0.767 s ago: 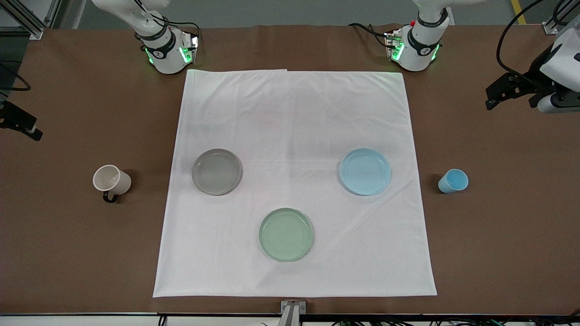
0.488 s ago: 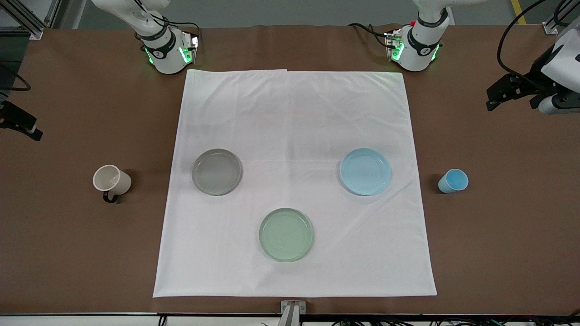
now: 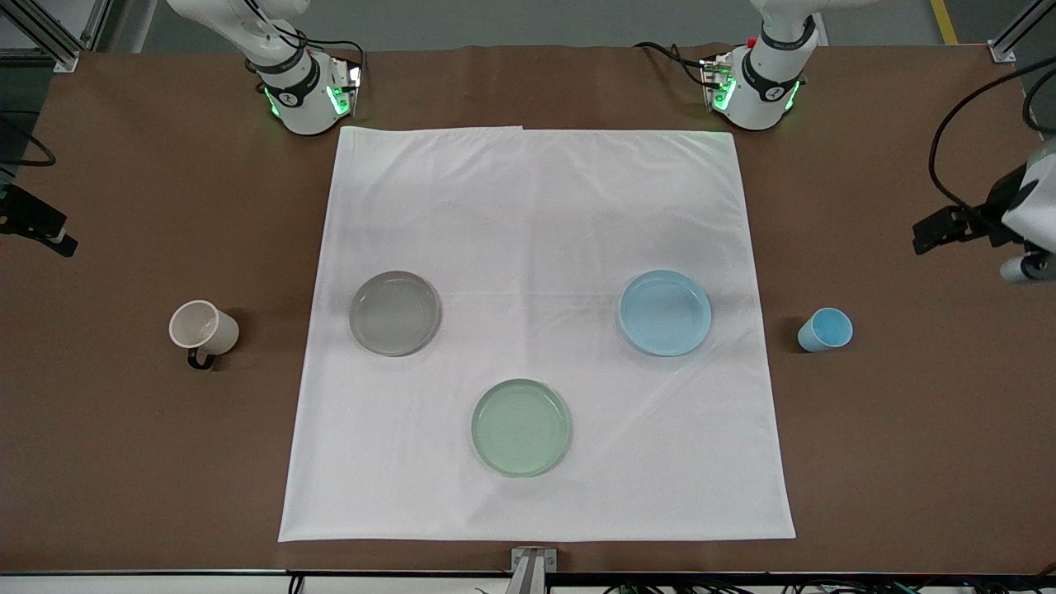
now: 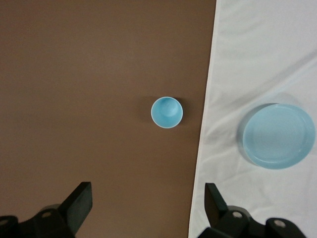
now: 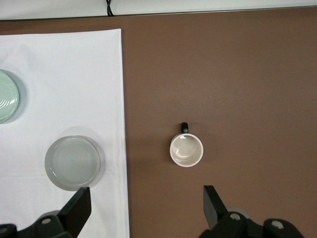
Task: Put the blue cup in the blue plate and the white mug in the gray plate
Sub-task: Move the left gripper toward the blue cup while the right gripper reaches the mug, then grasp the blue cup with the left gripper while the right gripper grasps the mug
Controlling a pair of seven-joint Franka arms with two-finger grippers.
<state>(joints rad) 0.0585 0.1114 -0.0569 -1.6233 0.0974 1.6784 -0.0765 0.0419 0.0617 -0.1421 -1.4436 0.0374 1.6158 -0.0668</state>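
Observation:
The blue cup (image 3: pixel 825 330) stands upright on the brown table, off the cloth, at the left arm's end; it also shows in the left wrist view (image 4: pixel 167 112). The blue plate (image 3: pixel 665 313) (image 4: pixel 279 136) lies empty on the cloth beside it. The white mug (image 3: pixel 202 328) (image 5: pixel 186 149) stands on the brown table at the right arm's end. The gray plate (image 3: pixel 394 313) (image 5: pixel 72 162) lies empty on the cloth beside it. My left gripper (image 3: pixel 924 235) (image 4: pixel 147 188) is open and empty, high over the table near the cup. My right gripper (image 3: pixel 49 231) (image 5: pixel 145 191) is open and empty, high near the mug.
A pale green plate (image 3: pixel 520 426) (image 5: pixel 6 96) lies empty on the white cloth (image 3: pixel 528 206), nearer to the front camera than the other two plates. The two arm bases stand along the table's edge farthest from the camera.
My left gripper has moved closer to the blue cup, still high over the brown table. The right arm, cup, mug and plates have not moved.

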